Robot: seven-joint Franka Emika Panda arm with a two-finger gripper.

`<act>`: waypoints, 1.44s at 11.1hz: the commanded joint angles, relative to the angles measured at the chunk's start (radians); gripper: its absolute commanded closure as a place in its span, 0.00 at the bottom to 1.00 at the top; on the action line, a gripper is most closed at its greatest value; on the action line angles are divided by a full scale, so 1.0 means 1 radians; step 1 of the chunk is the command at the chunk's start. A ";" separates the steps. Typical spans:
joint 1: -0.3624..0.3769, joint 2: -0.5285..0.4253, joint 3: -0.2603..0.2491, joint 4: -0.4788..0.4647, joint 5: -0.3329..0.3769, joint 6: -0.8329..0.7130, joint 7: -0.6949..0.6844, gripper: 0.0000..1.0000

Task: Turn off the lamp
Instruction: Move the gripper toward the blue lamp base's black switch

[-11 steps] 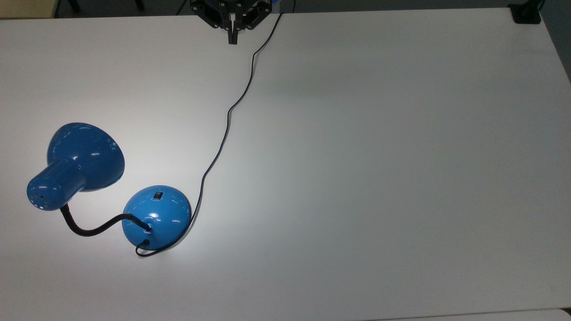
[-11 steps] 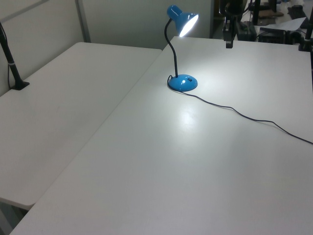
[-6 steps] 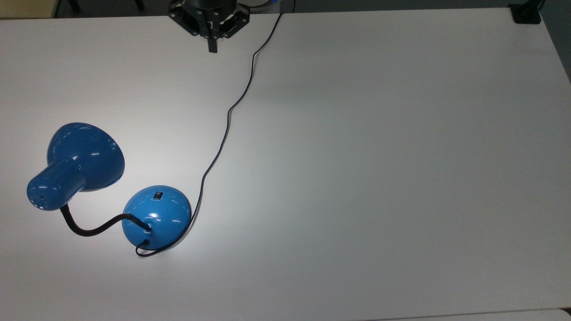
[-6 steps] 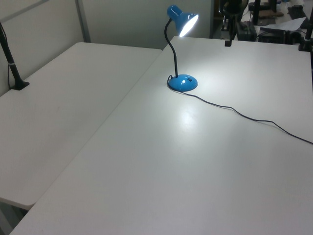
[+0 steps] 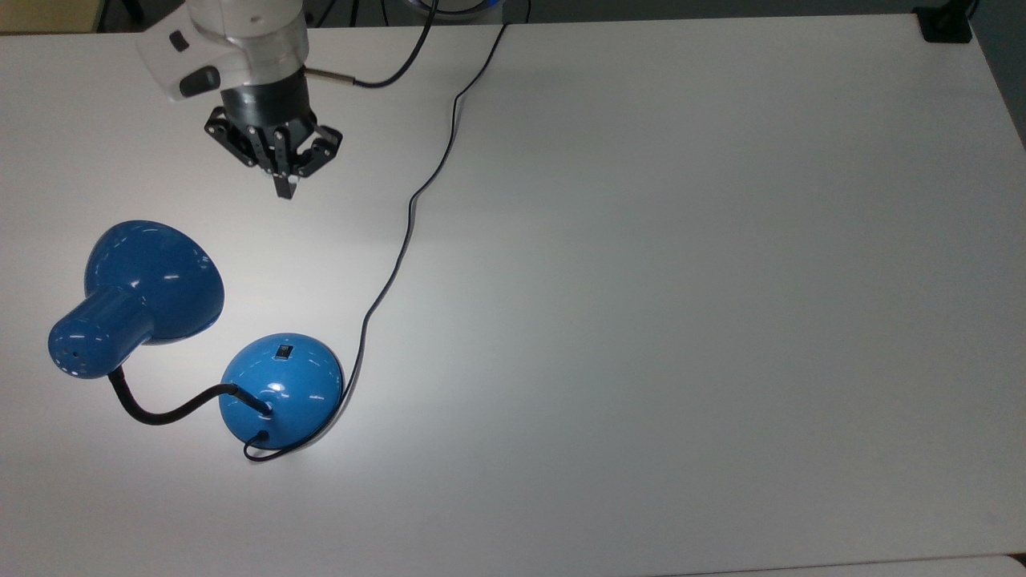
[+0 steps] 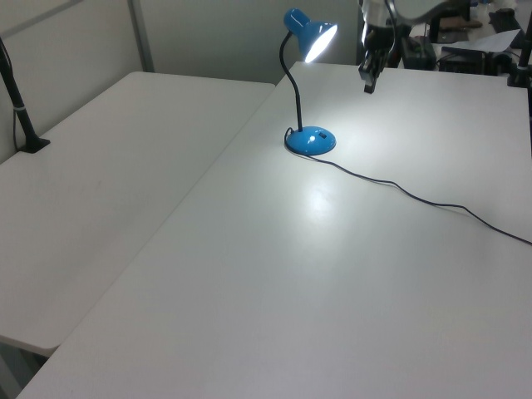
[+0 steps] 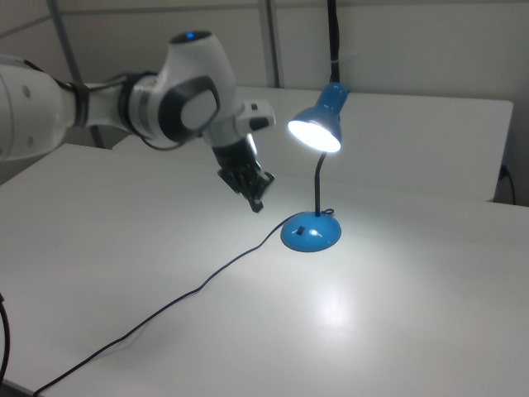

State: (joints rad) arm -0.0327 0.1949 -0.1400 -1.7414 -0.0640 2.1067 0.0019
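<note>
**Lamp lit, gripper in the air short of it**

Lamp (image 5: 160, 336) stands on the white table (image 5: 681, 280), at the top view's left. It is lit: shade (image 7: 318, 128) glows and throws a bright patch on the table. Black rocker switch (image 5: 283, 351) sits on the domed base (image 5: 280, 390); nothing touches it. Thin black cord (image 5: 409, 216) runs from the base to the table's far edge in the top view. Gripper (image 5: 284, 188) hangs above the table, fingers pressed together, holding nothing, well apart from the base and near the shade in the right view.
</note>
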 commanded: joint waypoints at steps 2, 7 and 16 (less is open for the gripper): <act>-0.030 0.151 0.000 -0.026 0.018 0.275 -0.008 1.00; -0.049 0.254 0.005 -0.020 0.020 0.519 -0.010 1.00; -0.053 0.327 0.039 -0.018 0.016 0.674 -0.023 1.00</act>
State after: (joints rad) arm -0.0780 0.5124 -0.1215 -1.7656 -0.0638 2.7603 0.0026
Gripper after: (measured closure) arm 0.991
